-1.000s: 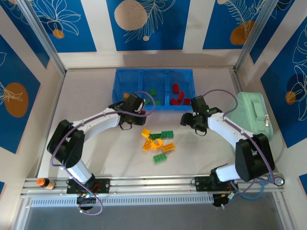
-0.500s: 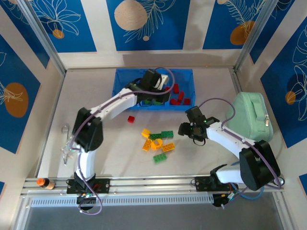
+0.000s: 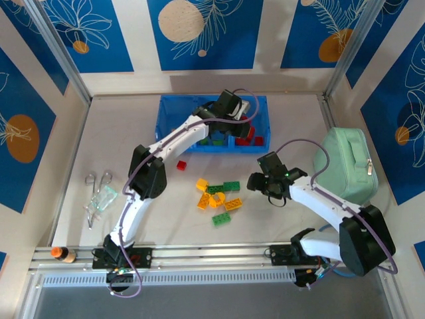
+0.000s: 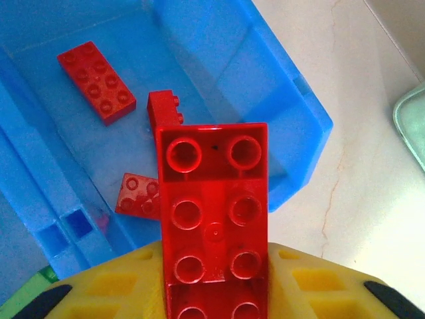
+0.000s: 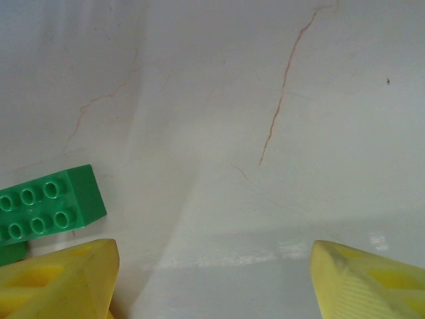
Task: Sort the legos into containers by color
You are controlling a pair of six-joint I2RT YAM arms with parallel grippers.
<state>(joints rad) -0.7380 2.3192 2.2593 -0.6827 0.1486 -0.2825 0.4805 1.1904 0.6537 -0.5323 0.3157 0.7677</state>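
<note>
- A red brick [image 4: 214, 219] is clamped at its near end between the yellow fingers of the left gripper [image 4: 214, 292]. It is held above the right-hand compartment [image 4: 199, 46] of the blue bin [image 3: 174, 109].
- Its long axis is seen to run straight out from the fingers, with the free end pointing toward the compartment floor. The studded face is turned toward the wrist camera. Whether it hangs truly upright cannot be told.
- Three red bricks are already seen in that compartment: one flat [image 4: 97, 81], one standing on edge [image 4: 164, 109] and one tilted beside the divider [image 4: 136, 195].
- A second ago the left gripper [image 3: 232, 109] was low at the bin's near edge. It is now carried across to the far right of the bin, so the brick is judged ready to be let go into the matching colour.
- On the table [image 3: 119, 133], a single red brick [image 3: 180, 165] is left just near of the bin. A pile of yellow and green bricks [image 3: 218, 196] is waiting further toward the near edge.
- The right gripper [image 3: 262, 183] is held at the pile's right side with its fingers spread and nothing between them. A green brick [image 5: 46, 207] is seen just beside its left finger. It has been shifted slightly nearer since a second ago.
</note>
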